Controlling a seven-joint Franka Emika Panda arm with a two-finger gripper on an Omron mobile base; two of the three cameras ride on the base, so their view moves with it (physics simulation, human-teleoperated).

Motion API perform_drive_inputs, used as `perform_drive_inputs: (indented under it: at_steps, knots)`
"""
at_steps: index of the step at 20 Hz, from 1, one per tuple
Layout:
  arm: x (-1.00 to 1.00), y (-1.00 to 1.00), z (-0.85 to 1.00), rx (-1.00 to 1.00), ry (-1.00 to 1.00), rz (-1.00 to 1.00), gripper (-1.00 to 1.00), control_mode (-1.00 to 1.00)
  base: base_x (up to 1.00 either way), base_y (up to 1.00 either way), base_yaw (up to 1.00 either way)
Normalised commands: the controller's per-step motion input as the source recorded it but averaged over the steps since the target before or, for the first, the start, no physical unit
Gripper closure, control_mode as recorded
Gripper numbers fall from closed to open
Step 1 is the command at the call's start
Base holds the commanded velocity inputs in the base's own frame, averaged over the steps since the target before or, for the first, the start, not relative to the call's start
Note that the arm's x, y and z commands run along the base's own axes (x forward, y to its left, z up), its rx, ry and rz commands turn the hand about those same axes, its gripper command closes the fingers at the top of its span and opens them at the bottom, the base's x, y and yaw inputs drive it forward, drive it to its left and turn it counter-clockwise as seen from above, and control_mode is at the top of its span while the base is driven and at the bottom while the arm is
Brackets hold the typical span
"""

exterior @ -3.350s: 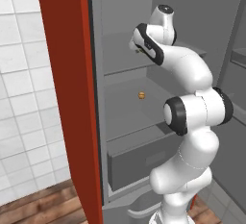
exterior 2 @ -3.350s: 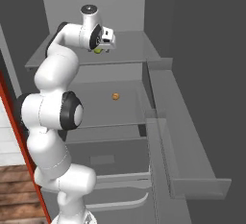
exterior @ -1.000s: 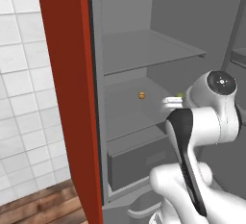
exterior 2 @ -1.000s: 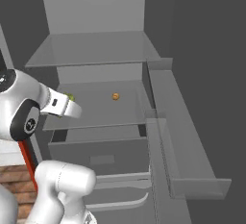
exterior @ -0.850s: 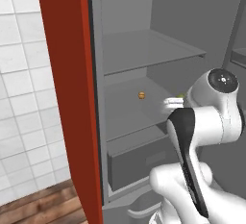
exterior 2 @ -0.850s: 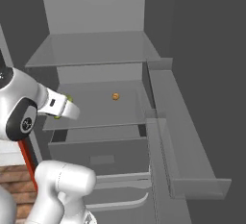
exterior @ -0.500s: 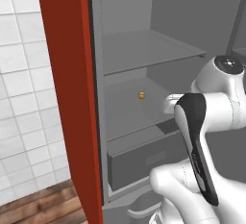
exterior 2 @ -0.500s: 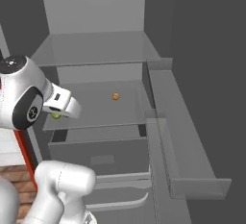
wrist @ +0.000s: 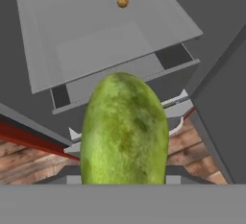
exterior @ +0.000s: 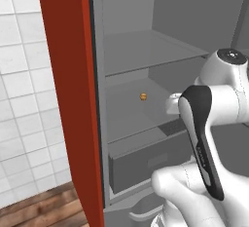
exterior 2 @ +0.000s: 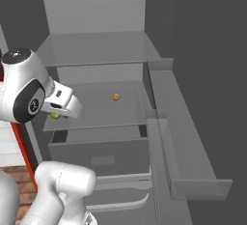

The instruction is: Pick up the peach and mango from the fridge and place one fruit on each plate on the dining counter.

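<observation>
The mango point(wrist: 124, 131), an oval yellow-green fruit, sits between the fingers in the hand view, and my gripper point(exterior 2: 59, 112) is shut on it. In the right base view the mango point(exterior 2: 56, 115) peeks out under the hand, in front of the left edge of the fridge's middle shelf. The peach point(exterior: 143, 96), small and orange, rests on that middle shelf point(exterior 2: 96, 108) deep inside the fridge point(exterior: 126, 60). The peach point(exterior 2: 116, 96) lies well to the right of and beyond the hand. In the hand view the peach point(wrist: 123, 0) is at the top. The plates and dining counter are out of view.
The red fridge door edge point(exterior: 68, 99) stands close on the left beside a white tiled wall point(exterior: 24, 99). Below the shelf is a grey drawer point(exterior 2: 99, 156). The open door's bins point(exterior 2: 183, 137) jut out on the right. Wooden floor point(wrist: 29, 158) lies below.
The arm has come down from the upper shelf and drawn back out of the fridge with the mango. Over the last second the wrist rose slightly; the peach has not moved.
</observation>
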Motion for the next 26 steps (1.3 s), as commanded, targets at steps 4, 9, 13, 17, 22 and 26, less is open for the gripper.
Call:
perform_drive_inputs:
  at_steps: [4,9,13,17,22,26]
  knots:
    - [0.0,0.0,0.0,0.0,0.0,0.0,1.0,1.0,-0.76,0.17,0.0]
    - [0.0,0.0,0.0,0.0,0.0,0.0,1.0,1.0,-1.0,0.26,0.01]
    - [0.0,0.0,0.0,0.0,0.0,0.0,1.0,1.0,-1.0,0.15,0.29]
    - [0.0,0.0,0.0,0.0,0.0,0.0,1.0,1.0,-1.0,0.0,0.52]
    - [0.0,0.0,0.0,0.0,0.0,0.0,1.0,1.0,-0.75,0.01,0.79]
    - [0.0,0.0,0.0,0.0,0.0,0.0,1.0,1.0,-0.31,0.15,0.93]
